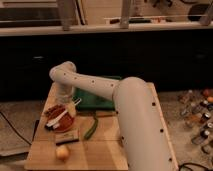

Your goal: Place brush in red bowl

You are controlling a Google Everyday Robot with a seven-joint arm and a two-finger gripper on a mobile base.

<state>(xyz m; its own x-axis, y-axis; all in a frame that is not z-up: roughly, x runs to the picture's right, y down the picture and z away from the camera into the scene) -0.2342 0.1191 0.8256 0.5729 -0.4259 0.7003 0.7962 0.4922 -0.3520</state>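
1 slim white brush with a dark end (59,119) lies across the shallow round red bowl (68,126) on the wooden desk (107,150) (placement apparently achieved). The gripper (70,105) hangs just above the handle's upper end, probably for release; whether it grips cannot be told.

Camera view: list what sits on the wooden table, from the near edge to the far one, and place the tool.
Round yellow item → dark block → red bowl with the brush lying in it, tool over its far rim → green tray.
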